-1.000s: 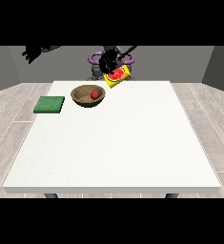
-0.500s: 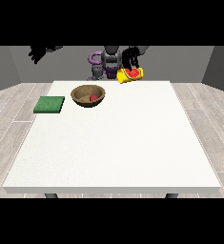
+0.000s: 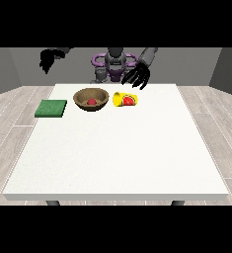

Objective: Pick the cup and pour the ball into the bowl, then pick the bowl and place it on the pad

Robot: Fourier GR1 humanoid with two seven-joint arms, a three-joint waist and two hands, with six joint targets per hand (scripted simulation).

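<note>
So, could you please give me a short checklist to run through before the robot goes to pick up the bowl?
1. Ball in the bowl: ok. The red ball lies inside the brown bowl.
2. Cup released: ok. The yellow cup lies on its side on the table, right of the bowl, apart from both hands.
3. Robot hand at the view's right free: ok. It hangs above the cup, fingers spread, holding nothing.
4. Robot hand at the view's left free: ok. It is raised off the table and holds nothing.
5. Pad ready: ok. The green pad lies left of the bowl with nothing on it.
6. Bowl upright: ok.
</note>
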